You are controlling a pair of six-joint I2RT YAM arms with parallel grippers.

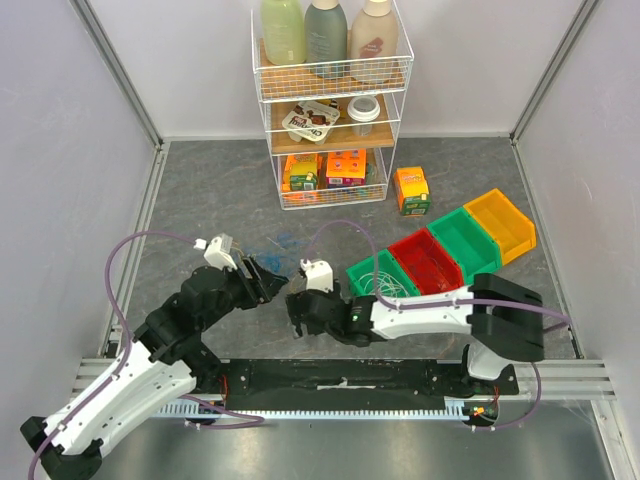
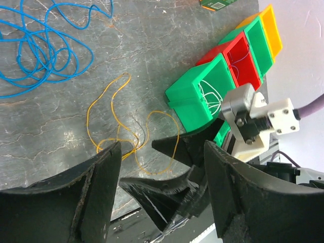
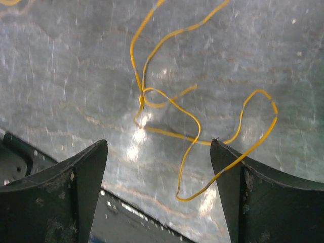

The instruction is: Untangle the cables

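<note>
Wide-spread, the right gripper (image 3: 158, 144) hangs empty over the yellow cable (image 3: 143, 98) on the table (image 3: 61, 61), probably lined up on its knot. The left gripper (image 2: 162, 147) gapes empty too. Only its wrist view clearly shows the blue cable (image 2: 45, 50) apart; white wire (image 2: 208, 98) is in the green bin (image 2: 187, 88).

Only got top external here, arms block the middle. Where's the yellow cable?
Observer: The yellow cable lies mostly on the table, under the right gripper, with a loop raised over its finger. Jaws open, nothing held.
Operator: Is it tangled with the blue one?
Observer: No. In the left wrist view the blue cable sits in its own loops, apart from the yellow.
Operator: Left gripper?
Observer: The left gripper is open and empty; the yellow cable lies just ahead of its fingers.
</note>
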